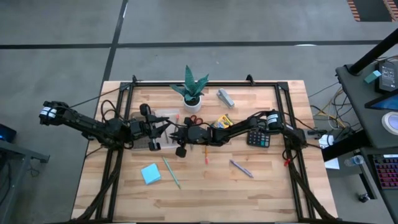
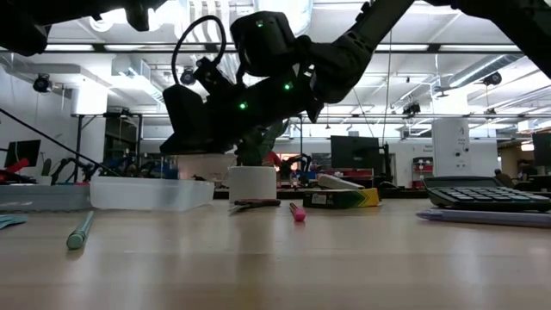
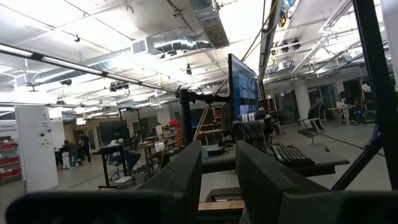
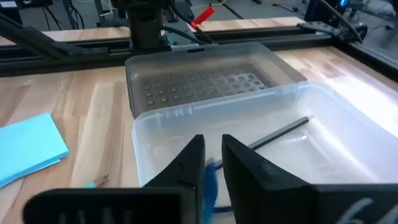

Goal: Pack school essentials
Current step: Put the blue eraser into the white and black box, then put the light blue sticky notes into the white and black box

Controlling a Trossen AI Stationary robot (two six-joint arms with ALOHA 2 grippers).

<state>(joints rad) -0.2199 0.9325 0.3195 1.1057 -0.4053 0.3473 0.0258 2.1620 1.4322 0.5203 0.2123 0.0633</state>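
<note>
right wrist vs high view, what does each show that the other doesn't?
Only the right wrist view: a blue thing between the right gripper fingers.
Only the high view: the potted plant, calculator, crayon box, scissors, both arms, the left gripper at the box.
Both: the inside of the clear box, a thin dark pencil lying in it, and the light-blue notepad on the wooden table.

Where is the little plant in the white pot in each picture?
High view: the plant stands at the table's far edge, near the middle.
Low view: only its white pot shows clearly, left of centre beneath the dark arms.
Left wrist view: not in it.
Right wrist view: not in it.
Shared landmark: the clear box.
</note>
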